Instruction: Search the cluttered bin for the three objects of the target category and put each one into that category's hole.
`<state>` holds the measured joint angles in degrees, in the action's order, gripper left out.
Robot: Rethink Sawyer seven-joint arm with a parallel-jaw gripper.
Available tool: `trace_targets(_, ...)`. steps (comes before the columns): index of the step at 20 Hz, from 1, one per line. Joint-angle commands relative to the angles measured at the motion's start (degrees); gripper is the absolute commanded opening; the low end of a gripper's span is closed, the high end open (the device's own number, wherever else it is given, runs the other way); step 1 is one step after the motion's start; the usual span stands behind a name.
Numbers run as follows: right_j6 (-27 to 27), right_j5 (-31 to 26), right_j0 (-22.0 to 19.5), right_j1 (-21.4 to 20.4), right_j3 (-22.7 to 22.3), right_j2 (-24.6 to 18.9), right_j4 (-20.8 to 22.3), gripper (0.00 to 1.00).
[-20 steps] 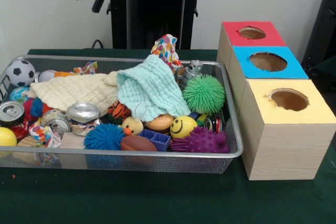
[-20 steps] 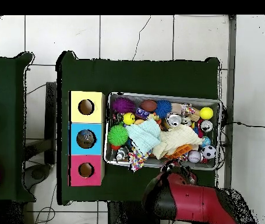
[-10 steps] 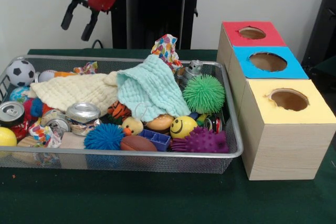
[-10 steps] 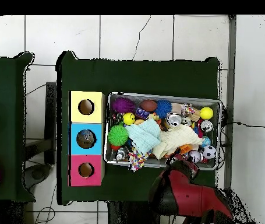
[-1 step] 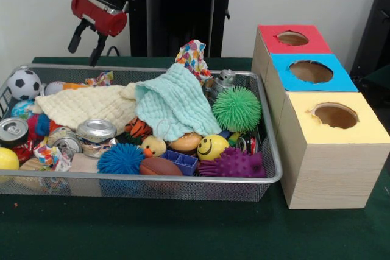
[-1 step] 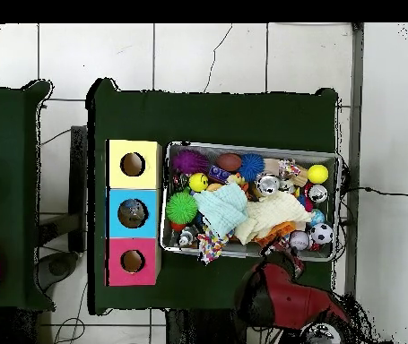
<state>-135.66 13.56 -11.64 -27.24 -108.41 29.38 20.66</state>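
Note:
A wire-mesh bin (image 5: 152, 179) is heaped with toys, cans and cloths. A mint cloth (image 5: 173, 105) and a cream cloth (image 5: 85, 105) cover its middle. Around them lie a green spiky ball (image 5: 236, 108), a purple spiky ball (image 5: 234, 164), a blue spiky ball (image 5: 120, 158), a yellow smiley ball (image 5: 212, 147), a soccer ball (image 5: 24, 83) and a can (image 5: 95, 130). My gripper (image 5: 85, 45) hangs open and empty above the bin's far left rim. In the overhead view the gripper (image 6: 283, 260) sits at the bin's (image 6: 250, 146) lower edge, near the soccer ball (image 6: 321, 234).
To the right of the bin stands a wooden box row with a red-topped hole (image 5: 292, 38), a blue-topped hole (image 5: 311, 71) and a yellow-topped hole (image 5: 335, 115). A brown football (image 5: 159, 166) and a rubber duck (image 5: 152, 146) lie near the bin's front wall. Green cloth covers the table (image 5: 183, 229).
The arm has swung down from the top edge. The gripper dropped from high behind the bin to just over its far left rim. The bin's contents have not moved.

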Motion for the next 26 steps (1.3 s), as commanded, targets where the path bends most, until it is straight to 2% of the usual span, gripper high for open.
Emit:
trace_targets(1, -7.61, 9.31, -2.57, 7.77, 1.97, -0.60, -4.84, 1.00)
trace_targets(7, -4.91, 17.38, -4.65, 11.42, 5.60, 1.44, -6.62, 1.00)
trace_targets(13, -2.45, 21.00, -6.99, 13.24, 9.36, 0.65, -6.50, 1.00)
trace_targets(18, -3.03, 20.61, -8.03, 15.46, 10.29, -1.15, -7.22, 1.00)
trace_targets(22, -4.51, 15.04, -10.44, 16.75, 11.19, -5.65, -5.40, 1.00)
trace_targets(26, -5.94, 12.66, -13.86, 18.51, 12.12, -10.48, -3.60, 1.00)
